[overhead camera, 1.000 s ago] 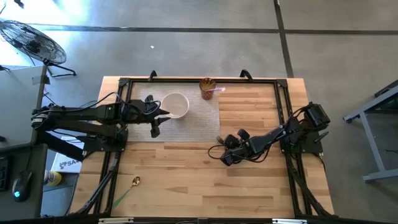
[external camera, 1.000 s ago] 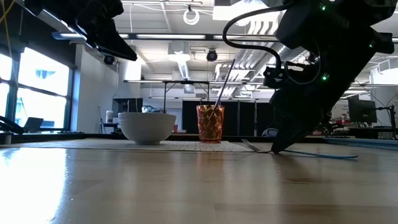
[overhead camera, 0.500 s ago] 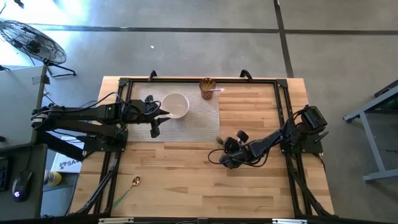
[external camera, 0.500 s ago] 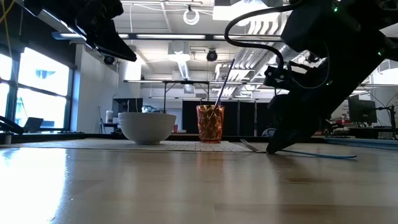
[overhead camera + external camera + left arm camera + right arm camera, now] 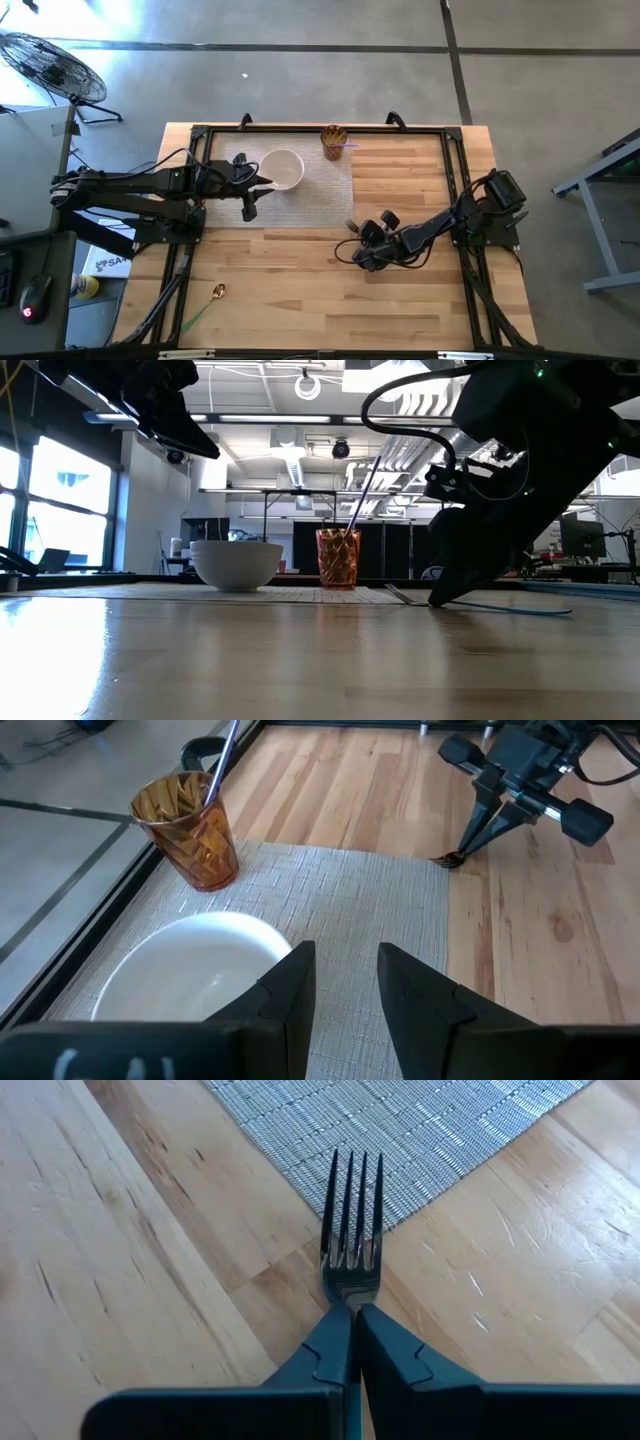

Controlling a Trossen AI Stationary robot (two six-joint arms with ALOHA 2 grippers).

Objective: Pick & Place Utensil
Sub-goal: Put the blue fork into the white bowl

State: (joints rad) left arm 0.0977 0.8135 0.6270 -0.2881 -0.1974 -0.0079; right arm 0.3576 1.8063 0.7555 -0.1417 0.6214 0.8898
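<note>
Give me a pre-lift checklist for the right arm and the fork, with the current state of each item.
1. Right end effector shut on the dark metal fork: ok, fingers pinch its neck.
2. Fork lifted off the table: not ok, its tines lie low at the woven grey placemat corner.
3. Fork centred in the grip: ok, tines point straight ahead.
4. Amber faceted plastic cup upright: ok, already holding one utensil.
5. Left end effector out of the way: ok, open and hovering by the white round bowl.
6. Gold spoon apart from the work: ok, near the table's front-left edge.
</note>
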